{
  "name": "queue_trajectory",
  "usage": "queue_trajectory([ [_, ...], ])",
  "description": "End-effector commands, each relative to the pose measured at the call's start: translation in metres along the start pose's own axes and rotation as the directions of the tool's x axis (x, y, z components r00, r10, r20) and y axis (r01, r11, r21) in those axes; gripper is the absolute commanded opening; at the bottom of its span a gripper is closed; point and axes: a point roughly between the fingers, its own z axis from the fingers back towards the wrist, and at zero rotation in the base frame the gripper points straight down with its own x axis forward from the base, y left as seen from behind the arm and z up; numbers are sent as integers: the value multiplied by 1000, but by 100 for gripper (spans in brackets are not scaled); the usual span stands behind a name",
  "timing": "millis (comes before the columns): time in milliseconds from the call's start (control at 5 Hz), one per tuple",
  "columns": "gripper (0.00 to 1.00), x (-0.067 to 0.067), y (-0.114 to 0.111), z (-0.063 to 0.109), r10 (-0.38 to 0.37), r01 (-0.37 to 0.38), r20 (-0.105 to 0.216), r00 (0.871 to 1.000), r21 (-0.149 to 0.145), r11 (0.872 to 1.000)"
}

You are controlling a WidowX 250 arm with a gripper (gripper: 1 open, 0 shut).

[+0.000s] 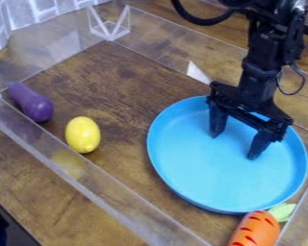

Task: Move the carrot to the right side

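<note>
Carrot [256, 230] is lying at near right, by plate [227, 154]'s near rim, long axis running near-far, leafy end far. Gripper [235, 144] is hanging over plate, fingers spread wide, holding nothing; carrot's nearer cam, slightly right of it. Only one arm's showing.

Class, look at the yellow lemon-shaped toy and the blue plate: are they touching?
Apart. The camera view shows bare wood between the yellow toy and the blue plate.
</note>
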Motion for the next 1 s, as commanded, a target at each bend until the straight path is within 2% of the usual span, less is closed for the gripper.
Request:
queue_trajectory([
  [0,100,-6,-6,-1,-47,47,18,999,-6,999],
  [400,100,4,-14,-10,-113,113,29,993,-9,994],
  [800,100,6,-35,-13,-24,25,35,999,-23,999],
])
